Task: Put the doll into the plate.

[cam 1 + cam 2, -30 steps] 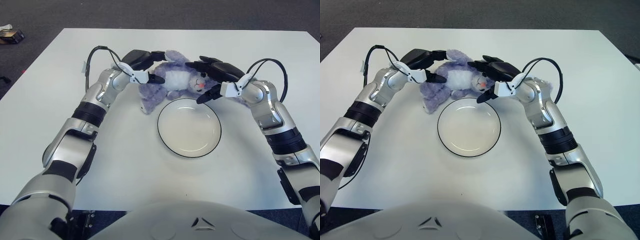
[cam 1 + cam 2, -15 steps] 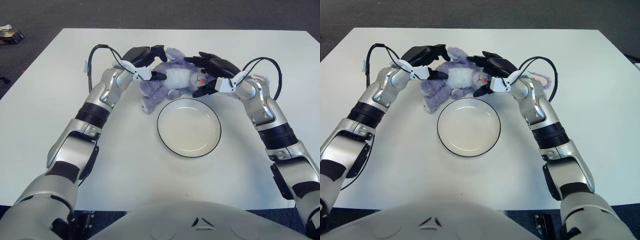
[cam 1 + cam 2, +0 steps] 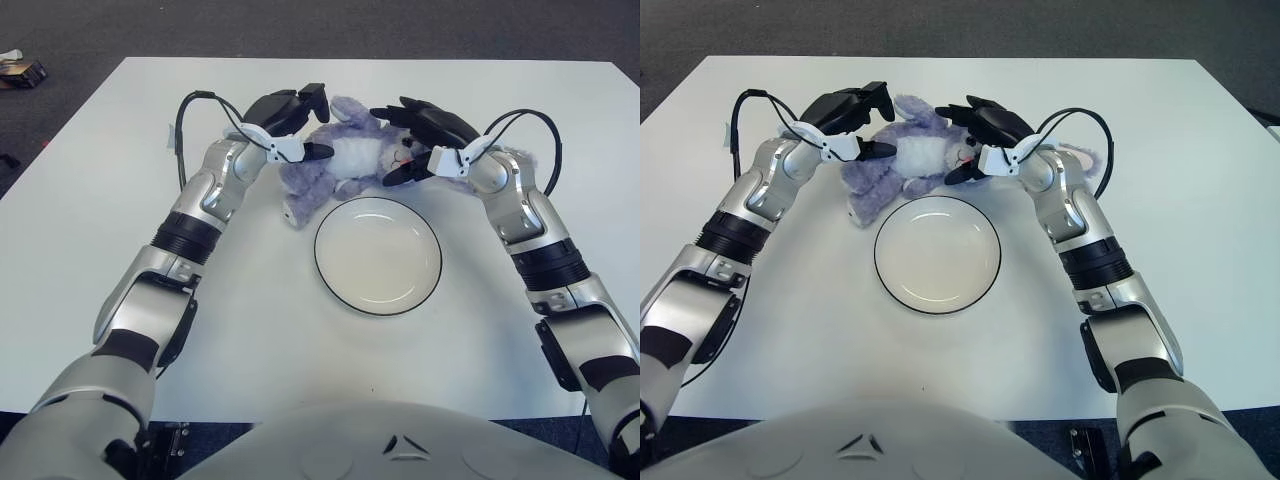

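Observation:
A purple plush doll (image 3: pixel 345 160) with a white belly lies on the white table just behind a white plate (image 3: pixel 378 262) with a dark rim. My left hand (image 3: pixel 300 125) straddles the doll's left side, fingers over its top and thumb pointing at its belly. On the other side my right hand (image 3: pixel 402 145) arches over the doll's head, thumb under the face. The right hand looks open and the left hand's fingers are curled by the doll, which still lies on the table. The plate holds nothing.
The table (image 3: pixel 250 330) stretches wide in front of the plate and to both sides. Dark carpet lies beyond its far edge, with a small object (image 3: pixel 20 68) on the floor at the far left. Black cables loop off both wrists.
Both hands have shifted slightly around the doll, the right one edging forward and left over its head. The doll's head has shifted back slightly; the plate has not moved.

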Action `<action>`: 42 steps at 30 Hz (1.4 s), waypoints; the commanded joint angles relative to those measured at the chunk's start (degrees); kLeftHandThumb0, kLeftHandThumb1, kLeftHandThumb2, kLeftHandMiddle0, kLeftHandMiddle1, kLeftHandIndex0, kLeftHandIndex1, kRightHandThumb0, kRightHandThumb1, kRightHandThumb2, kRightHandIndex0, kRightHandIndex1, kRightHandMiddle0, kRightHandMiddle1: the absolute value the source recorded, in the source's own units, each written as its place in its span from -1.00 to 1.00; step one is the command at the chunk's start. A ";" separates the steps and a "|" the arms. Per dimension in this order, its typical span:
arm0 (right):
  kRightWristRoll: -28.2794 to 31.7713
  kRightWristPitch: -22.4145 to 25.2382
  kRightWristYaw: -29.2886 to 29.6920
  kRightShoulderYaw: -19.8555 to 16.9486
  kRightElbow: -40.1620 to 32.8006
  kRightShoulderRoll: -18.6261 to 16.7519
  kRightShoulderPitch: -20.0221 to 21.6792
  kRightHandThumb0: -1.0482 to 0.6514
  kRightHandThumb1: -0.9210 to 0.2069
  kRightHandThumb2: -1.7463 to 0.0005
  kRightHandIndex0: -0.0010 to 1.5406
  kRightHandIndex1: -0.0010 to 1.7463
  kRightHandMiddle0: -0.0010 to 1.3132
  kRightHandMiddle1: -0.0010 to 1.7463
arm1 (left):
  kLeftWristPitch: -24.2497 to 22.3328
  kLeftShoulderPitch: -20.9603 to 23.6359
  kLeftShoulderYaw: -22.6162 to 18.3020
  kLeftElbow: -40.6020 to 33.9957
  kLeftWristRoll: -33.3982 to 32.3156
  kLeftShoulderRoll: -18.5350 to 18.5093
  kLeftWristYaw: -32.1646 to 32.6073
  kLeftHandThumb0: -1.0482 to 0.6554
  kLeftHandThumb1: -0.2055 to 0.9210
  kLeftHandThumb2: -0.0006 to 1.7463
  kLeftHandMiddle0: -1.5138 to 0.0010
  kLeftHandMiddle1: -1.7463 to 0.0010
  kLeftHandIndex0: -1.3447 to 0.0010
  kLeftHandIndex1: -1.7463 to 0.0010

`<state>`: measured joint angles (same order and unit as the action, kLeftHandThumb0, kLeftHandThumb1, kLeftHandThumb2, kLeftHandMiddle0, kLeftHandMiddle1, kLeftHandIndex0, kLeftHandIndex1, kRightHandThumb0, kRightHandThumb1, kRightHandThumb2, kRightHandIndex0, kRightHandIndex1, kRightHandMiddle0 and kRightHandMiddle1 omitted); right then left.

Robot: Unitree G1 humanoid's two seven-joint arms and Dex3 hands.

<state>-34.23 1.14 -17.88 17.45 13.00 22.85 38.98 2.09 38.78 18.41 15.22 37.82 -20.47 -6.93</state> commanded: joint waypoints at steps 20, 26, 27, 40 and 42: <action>-3.65 2.45 4.29 3.12 9.40 -1.47 3.40 -0.37 -0.90 1.00 -0.86 -0.99 -0.36 -0.95 | -3.99 -1.99 0.34 -5.03 2.07 0.10 0.26 0.23 1.00 -0.38 0.65 -0.91 0.99 -1.00; -3.20 3.41 3.00 3.69 12.08 -1.73 4.01 -0.35 -0.90 1.00 -0.84 -0.99 -0.35 -0.96 | -4.50 -1.99 0.45 -5.62 2.10 0.26 0.22 0.23 1.00 -0.38 0.66 -0.92 1.00 -1.00; -3.16 3.53 2.81 3.79 12.36 -1.75 4.14 -0.35 -0.90 1.00 -0.84 -0.99 -0.35 -0.96 | -4.54 -1.99 0.46 -5.68 2.07 0.27 0.21 0.23 1.00 -0.38 0.66 -0.93 1.00 -1.00; -3.19 4.82 -0.27 6.04 17.82 -1.85 6.38 -0.37 -0.92 0.99 -0.78 -0.98 -0.36 -0.98 | -4.30 -1.98 -0.22 -6.21 1.11 0.50 0.60 0.23 1.00 -0.37 0.68 -0.95 1.00 -1.00; -3.57 4.13 -0.78 6.73 18.65 -1.39 6.76 -0.37 -0.93 0.99 -0.66 -0.95 -0.36 -0.99 | -4.38 -1.96 -0.40 -6.37 0.91 0.57 0.57 0.23 1.00 -0.37 0.69 -0.95 1.00 -1.00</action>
<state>-37.28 5.00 -16.74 22.77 29.38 21.05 46.27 -2.12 37.48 18.44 9.29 38.81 -19.91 -6.70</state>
